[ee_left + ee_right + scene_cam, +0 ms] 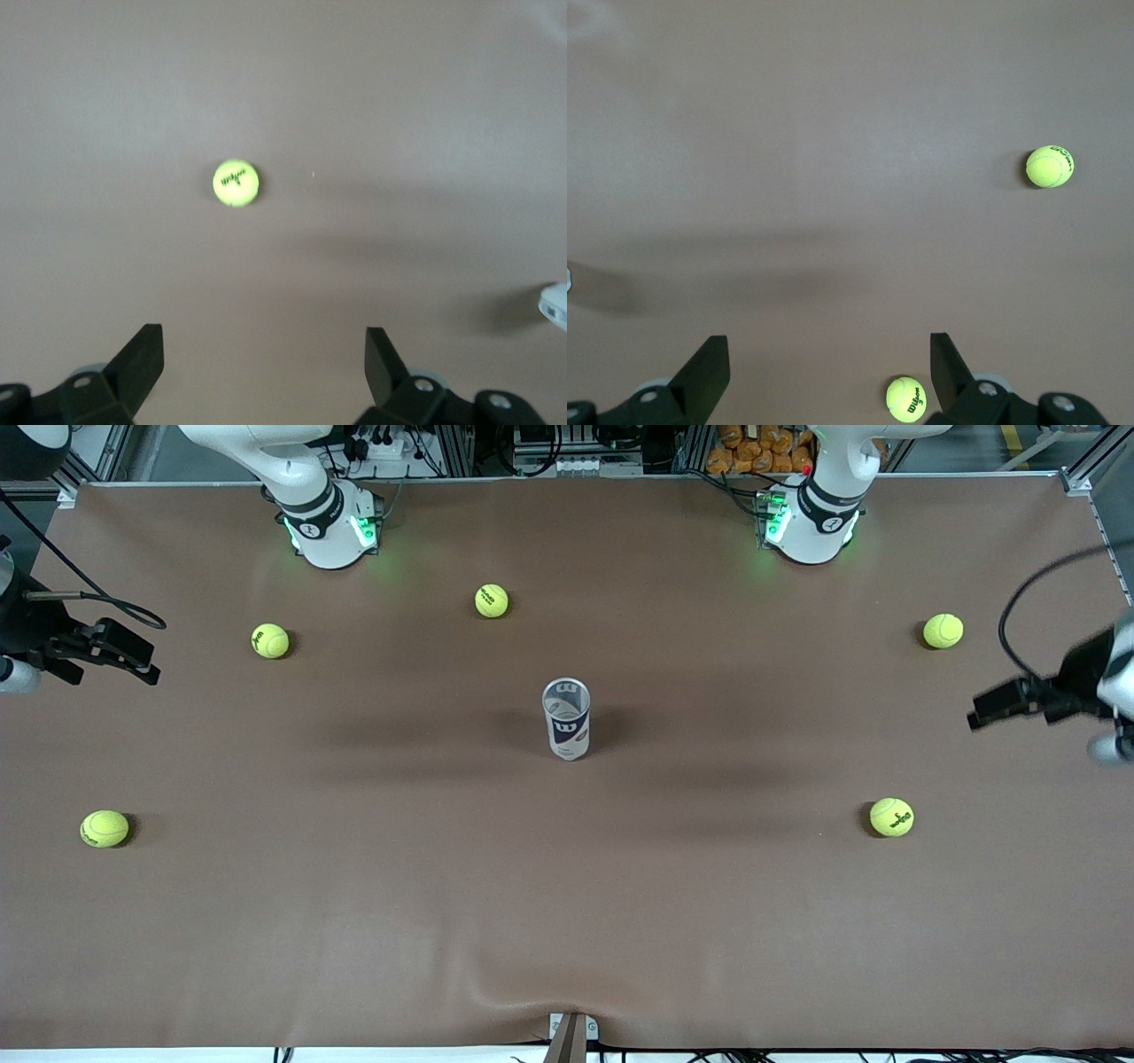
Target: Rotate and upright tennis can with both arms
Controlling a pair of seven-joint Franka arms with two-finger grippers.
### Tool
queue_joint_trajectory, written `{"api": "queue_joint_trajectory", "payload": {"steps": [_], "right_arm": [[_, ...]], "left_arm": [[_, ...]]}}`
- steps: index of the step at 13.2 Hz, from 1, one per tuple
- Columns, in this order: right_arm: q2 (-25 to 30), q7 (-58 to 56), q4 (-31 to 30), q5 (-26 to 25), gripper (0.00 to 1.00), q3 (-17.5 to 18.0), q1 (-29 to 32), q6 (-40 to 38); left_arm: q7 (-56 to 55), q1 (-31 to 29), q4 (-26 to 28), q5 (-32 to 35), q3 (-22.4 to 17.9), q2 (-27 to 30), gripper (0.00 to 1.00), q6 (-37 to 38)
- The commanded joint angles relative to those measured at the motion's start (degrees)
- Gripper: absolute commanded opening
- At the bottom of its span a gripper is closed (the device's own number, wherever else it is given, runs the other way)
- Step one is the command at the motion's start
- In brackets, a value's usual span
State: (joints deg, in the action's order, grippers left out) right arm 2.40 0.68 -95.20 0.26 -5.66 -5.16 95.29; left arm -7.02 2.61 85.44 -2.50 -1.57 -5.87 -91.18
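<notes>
The tennis can (566, 719) stands upright in the middle of the brown table, its silvery rim on top and its navy label toward the front camera. Both arms hold off from it, up in the air. My left gripper (988, 708) (264, 356) hangs open over the left arm's end of the table, nothing between its fingers. My right gripper (142, 660) (829, 359) hangs open over the right arm's end, also empty. A white sliver of the can (555, 305) shows at the edge of the left wrist view.
Several yellow-green tennis balls lie scattered round the can, among them one (891, 817) (236, 182) below the left gripper, one (269, 640) near the right arm's base and one (492, 600) between the bases. Two balls (1050, 166) (906, 398) show in the right wrist view.
</notes>
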Motion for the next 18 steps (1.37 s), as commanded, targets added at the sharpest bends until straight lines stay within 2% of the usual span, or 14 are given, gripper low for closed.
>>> {"api": "queue_joint_trajectory", "payload": {"steps": [1, 5, 13, 15, 17, 18], "right_arm": [[0.06, 0.2, 0.36, 0.7, 1.0, 0.04, 0.24, -0.45], [0.06, -0.06, 0.45, 0.79, 1.0, -0.05, 0.5, -0.37], [-0.11, -0.06, 1.07, 0.79, 1.0, -0.05, 1.47, -0.01], [-0.11, -0.06, 1.07, 0.79, 1.0, -0.05, 1.55, -0.01], [-0.11, -0.06, 1.07, 0.79, 1.0, -0.05, 1.55, -0.01], [-0.11, -0.06, 1.07, 0.79, 1.0, -0.05, 1.55, -0.1]], "left_arm": [[-0.46, -5.93, 9.66, 1.53, 4.63, 8.94, 1.0, -3.21], [3.21, -7.97, 8.78, 3.03, 4.56, 8.77, 1.0, -2.69], [3.41, -6.39, 8.78, 3.29, 3.95, 10.0, 1.0, -1.28], [3.5, -5.43, 8.69, 3.29, 2.72, 10.09, 1.0, -1.28], [4.29, -2.36, 8.69, 3.38, -1.14, 10.0, 1.0, -1.28], [4.03, -2.09, 8.52, 3.47, -1.33, 10.09, 1.0, -1.28]]}}
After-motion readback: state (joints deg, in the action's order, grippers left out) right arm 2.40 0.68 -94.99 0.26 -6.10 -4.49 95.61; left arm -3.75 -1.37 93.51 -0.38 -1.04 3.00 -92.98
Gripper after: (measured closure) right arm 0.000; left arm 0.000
